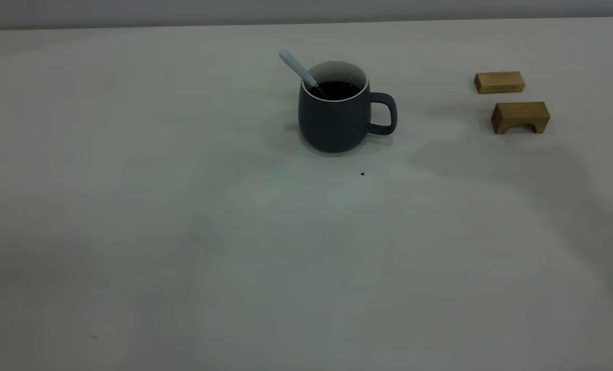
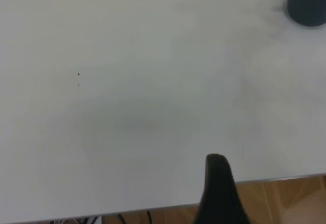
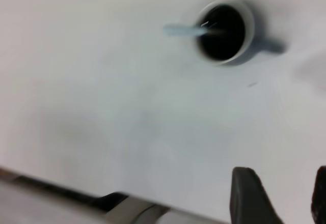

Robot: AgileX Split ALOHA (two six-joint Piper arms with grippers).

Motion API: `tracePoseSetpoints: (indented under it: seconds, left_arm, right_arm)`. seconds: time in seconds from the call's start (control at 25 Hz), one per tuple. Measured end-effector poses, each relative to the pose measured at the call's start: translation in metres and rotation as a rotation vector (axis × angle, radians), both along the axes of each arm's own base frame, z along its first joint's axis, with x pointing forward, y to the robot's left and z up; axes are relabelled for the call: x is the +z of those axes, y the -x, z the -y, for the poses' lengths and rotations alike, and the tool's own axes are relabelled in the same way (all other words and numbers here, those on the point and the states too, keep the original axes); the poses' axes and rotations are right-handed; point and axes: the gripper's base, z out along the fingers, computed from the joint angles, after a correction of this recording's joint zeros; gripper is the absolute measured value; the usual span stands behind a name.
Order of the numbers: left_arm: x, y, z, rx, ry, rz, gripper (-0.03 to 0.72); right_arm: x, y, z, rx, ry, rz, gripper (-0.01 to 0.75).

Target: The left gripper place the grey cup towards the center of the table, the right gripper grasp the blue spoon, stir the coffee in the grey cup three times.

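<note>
On the table (image 1: 183, 232), the slate-grey cup (image 1: 332, 121) holds dark coffee (image 1: 337, 90) and the blue spoon (image 1: 297, 67); right hand (image 3: 277, 196) empty.

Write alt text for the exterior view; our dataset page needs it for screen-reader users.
A grey cup of dark coffee stands on an off-white table, handle to the right, with a blue spoon leaning out to the left. Two wooden blocks sit farther right; neither claw shows.
</note>
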Motion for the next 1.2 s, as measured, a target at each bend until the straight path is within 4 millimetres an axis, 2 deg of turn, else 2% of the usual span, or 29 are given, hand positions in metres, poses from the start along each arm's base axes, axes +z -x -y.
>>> tracePoseSetpoints:
  seconds: [0.08, 0.28, 0.4, 0.52, 0.8, 0.92, 1.08, 1.2]
  left_arm:
    - [0.0, 0.0, 0.0, 0.0, 0.0, 0.0, 0.585]
    - [0.0, 0.0, 0.0, 0.0, 0.0, 0.0, 0.585]
    - [0.0, 0.0, 0.0, 0.0, 0.0, 0.0, 0.585]
    - [0.0, 0.0, 0.0, 0.0, 0.0, 0.0, 0.585]
    - [0.0, 0.0, 0.0, 0.0, 0.0, 0.0, 0.585]
    - [0.0, 0.0, 0.0, 0.0, 0.0, 0.0, 0.585]
    - [0.0, 0.0, 0.0, 0.0, 0.0, 0.0, 0.585]
    - [0.0, 0.0, 0.0, 0.0, 0.0, 0.0, 0.585]
  right_arm:
    - [0.021, 0.019, 0.009, -0.005, 0.064, 0.072, 0.316]
    - [0.047, 0.07, 0.031, -0.024, 0.233, 0.197, 0.275]
    - [0.049, 0.106, 0.043, -0.038, 0.303, 0.238, 0.248]
    - [0.041, 0.145, 0.052, -0.049, 0.347, 0.268, 0.235]
    - [-0.001, 0.232, 0.069, -0.061, 0.386, 0.309, 0.235]
    - [-0.028, 0.264, 0.074, -0.062, 0.397, 0.311, 0.237]
    - [-0.064, 0.295, 0.081, -0.065, 0.416, 0.323, 0.237]
    - [-0.087, 0.31, 0.083, -0.067, 0.414, 0.335, 0.237]
